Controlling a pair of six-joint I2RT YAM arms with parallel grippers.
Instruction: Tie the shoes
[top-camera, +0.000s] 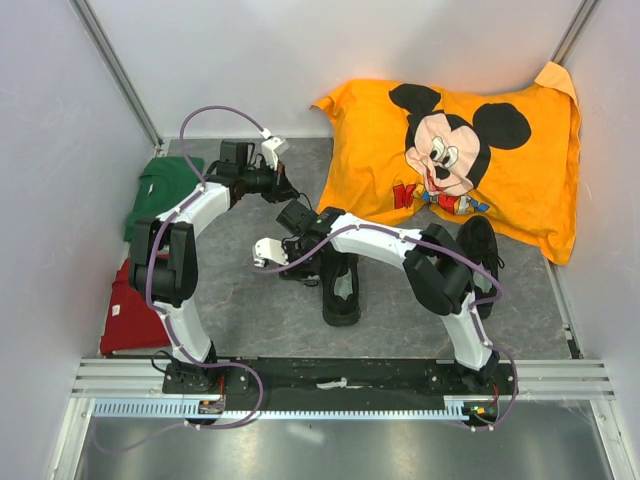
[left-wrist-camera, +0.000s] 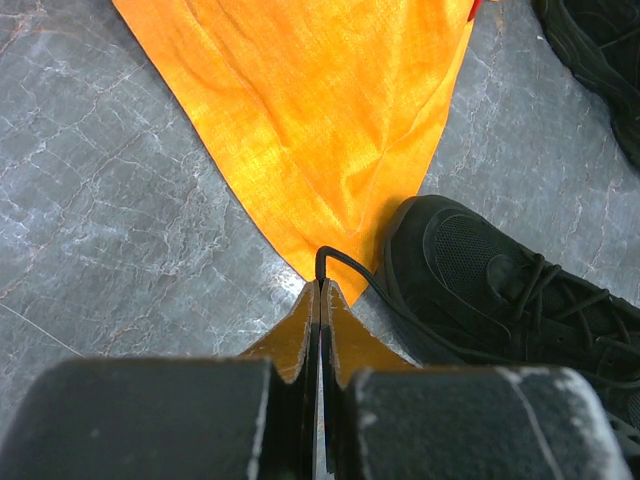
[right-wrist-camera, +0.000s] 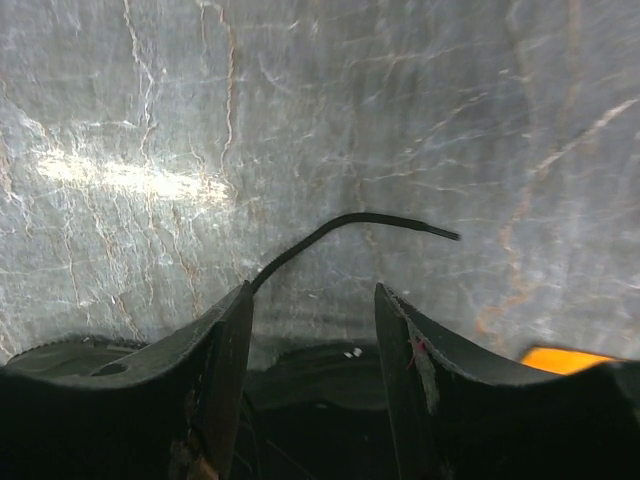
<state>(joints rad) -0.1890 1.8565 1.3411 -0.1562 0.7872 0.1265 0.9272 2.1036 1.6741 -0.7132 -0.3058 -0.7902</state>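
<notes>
One black shoe lies in the middle of the floor, its pale insole showing; it also shows in the left wrist view. The second shoe lies to the right by the pillow, and shows in the left wrist view. My left gripper is shut on a thin black lace that runs back to the near shoe; from above it sits left of the pillow corner. My right gripper is open over bare floor; a loose lace end curves past its left finger. From above it is beside the shoe's toe.
An orange Mickey Mouse pillow fills the back right; its corner lies just ahead of the left gripper. Folded green cloth and red cloth lie along the left wall. Grey marbled floor lies under both grippers.
</notes>
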